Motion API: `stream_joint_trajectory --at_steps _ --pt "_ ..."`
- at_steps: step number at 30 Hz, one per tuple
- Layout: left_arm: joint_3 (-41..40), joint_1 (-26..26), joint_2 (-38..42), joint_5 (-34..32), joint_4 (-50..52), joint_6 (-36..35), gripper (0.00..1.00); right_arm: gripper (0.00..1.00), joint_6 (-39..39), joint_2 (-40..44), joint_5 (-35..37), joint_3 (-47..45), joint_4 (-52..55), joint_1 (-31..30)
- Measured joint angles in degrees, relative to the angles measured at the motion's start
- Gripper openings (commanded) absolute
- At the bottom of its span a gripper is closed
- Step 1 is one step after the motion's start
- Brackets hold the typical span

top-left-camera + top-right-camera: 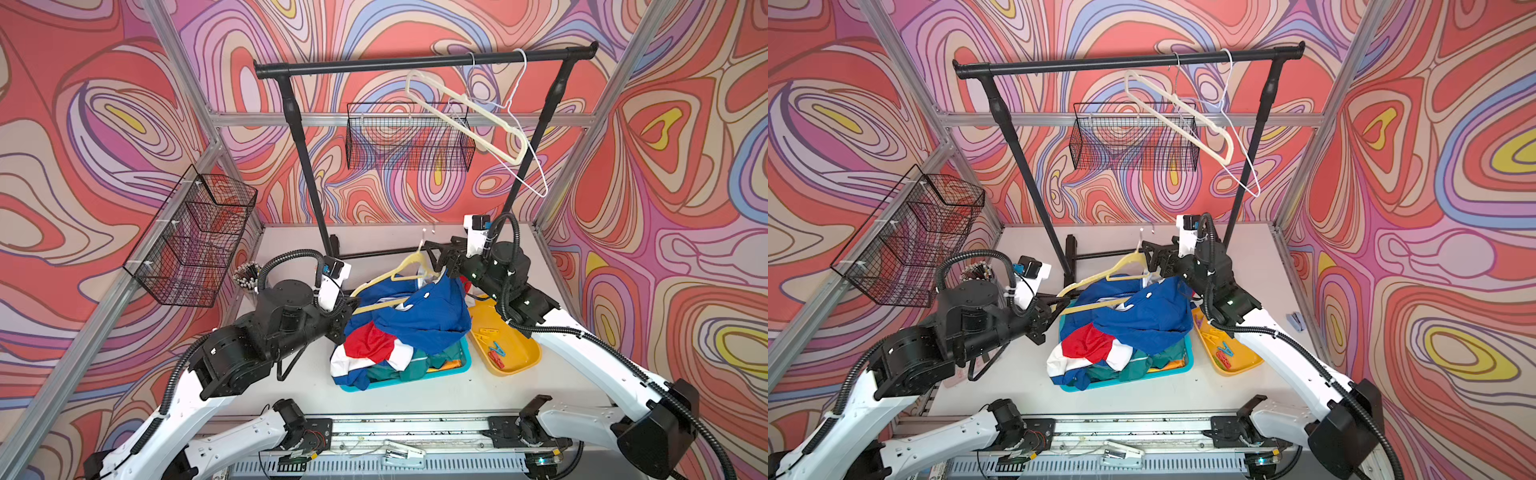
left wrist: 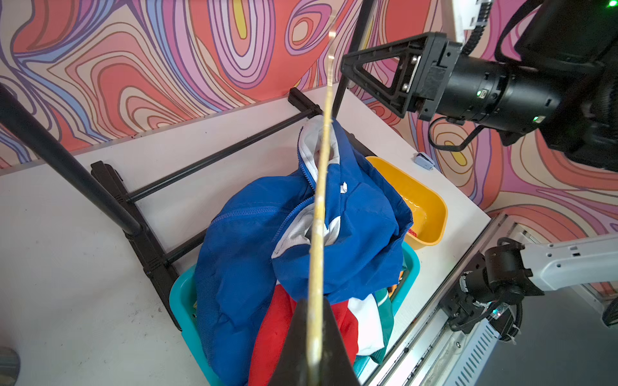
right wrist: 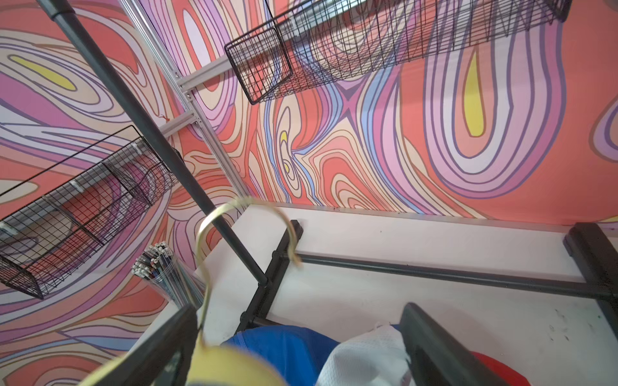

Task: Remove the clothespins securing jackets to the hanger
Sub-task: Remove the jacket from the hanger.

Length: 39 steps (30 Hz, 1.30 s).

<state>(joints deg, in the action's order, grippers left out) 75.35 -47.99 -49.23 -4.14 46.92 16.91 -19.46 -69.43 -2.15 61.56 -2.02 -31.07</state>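
Our left gripper [image 2: 314,337] is clamped on one arm of the pale yellow plastic hanger [image 1: 398,272], whose thin bar runs straight out between its black fingers. Our right gripper [image 1: 439,257] stands at the hanger's neck with its jaws wide apart, holding nothing. In its wrist view the metal hook [image 3: 294,244] curves up close beside one finger.

The blue zip jacket with red and white bands [image 1: 415,318] lies heaped around and under the hanger. It sits at 3 o'clock from the left gripper and 7 o'clock from the right, and it spills into the teal plastic bin [image 1: 466,360] on the white worktop [image 1: 415,399]. A teal jacket [image 1: 409,370] is crumpled beneath it in the bin.

The clothespins [image 1: 493,348] we can see lie well apart from both grippers, at 5 o'clock from the right one. They rest in the yellow oval plastic tray [image 1: 521,353] just beside the bin at its 3 o'clock. We make out yellow, blue and red ones there. Whether any pin grips the jacket we cannot tell.
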Motion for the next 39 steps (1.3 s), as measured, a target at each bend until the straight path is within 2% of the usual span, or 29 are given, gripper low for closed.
stream_joint_trajectory --at_steps 6,13,20,30,34,39 --pt "0.0 0.0 -3.2 0.0 -2.9 0.1 0.0 0.98 -1.8 -4.6 -1.9 5.9 -0.8 0.4" --pt "0.0 0.0 -2.6 -2.6 -3.3 -0.3 0.0 0.98 -0.6 -4.2 -1.4 6.0 0.3 0.3" --pt "5.6 0.0 -1.5 -6.5 -0.4 -1.7 0.0 0.98 2.0 0.2 2.1 2.7 2.5 0.7" --pt "17.9 0.0 1.7 -10.4 4.0 -4.6 0.0 0.98 2.3 -0.2 6.4 -7.2 4.9 2.5" --pt "20.5 0.0 1.9 -10.4 4.1 -5.4 0.0 0.98 1.6 -1.2 6.3 -10.5 5.0 2.5" --pt "21.8 0.0 1.2 -8.5 3.9 -6.0 0.0 0.98 0.2 -3.9 2.8 -12.1 4.0 2.5"
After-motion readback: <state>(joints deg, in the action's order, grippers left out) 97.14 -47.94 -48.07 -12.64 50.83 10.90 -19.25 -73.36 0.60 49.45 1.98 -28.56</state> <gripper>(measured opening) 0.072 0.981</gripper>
